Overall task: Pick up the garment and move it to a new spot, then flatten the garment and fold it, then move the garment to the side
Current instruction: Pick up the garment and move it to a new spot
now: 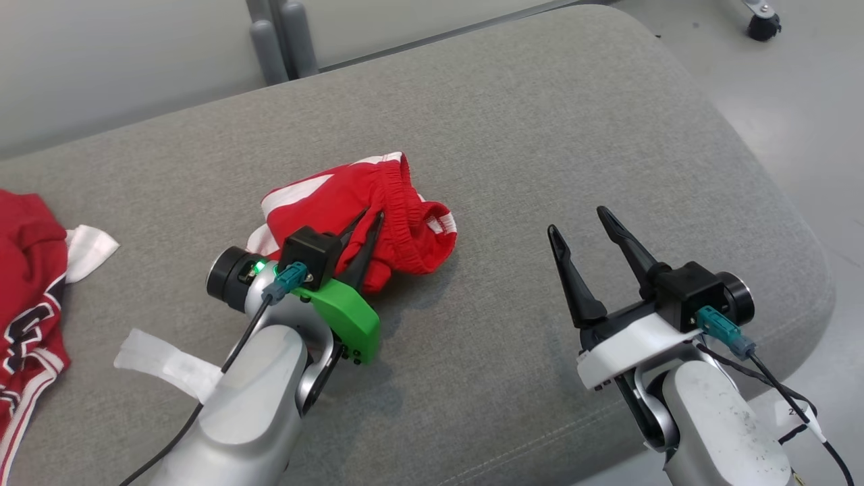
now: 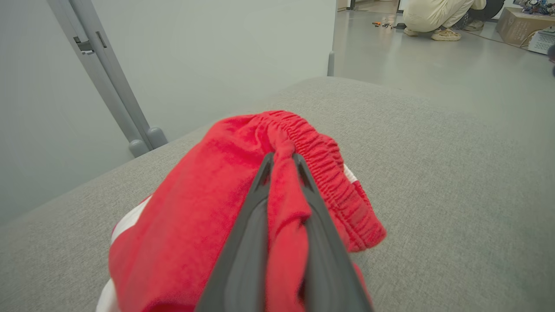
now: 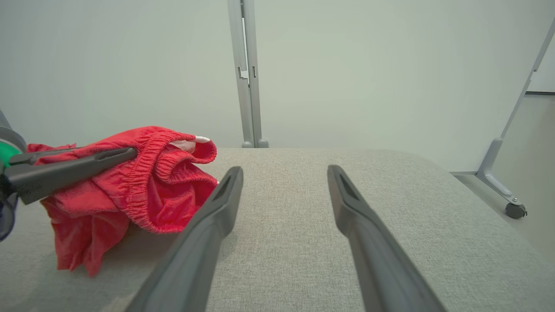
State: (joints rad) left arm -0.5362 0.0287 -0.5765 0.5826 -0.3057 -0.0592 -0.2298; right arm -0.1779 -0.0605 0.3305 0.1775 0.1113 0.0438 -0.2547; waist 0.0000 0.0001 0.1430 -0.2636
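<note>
Surface: grey and padded with rounded corners; it carried everything here.
Open room: the widest bare stretch lay right of and beyond the garment, running out to the far right corner; the left side was more crowded.
Edges: the right edge and near right corner curved away close behind the right pincer, with floor past them.
Other red cloth: lay at the left edge, well apart from the garment.
Garment: red shorts with white stripes, bunched left of centre with no clear long axis. Whether its lowest folds touched the surface could not be told.
Left pincer: closed to a narrow slit, with a fold of red fabric beside the elastic waistband pinched between its fingers.
Right pincer: spread wide and empty, low over the surface.
Deciding relation: the garment was left of the right pincer, near but apart. The left arm had it, so a carry rightward looked least obstructed.
White strip: near left, beside the left forearm.
</note>
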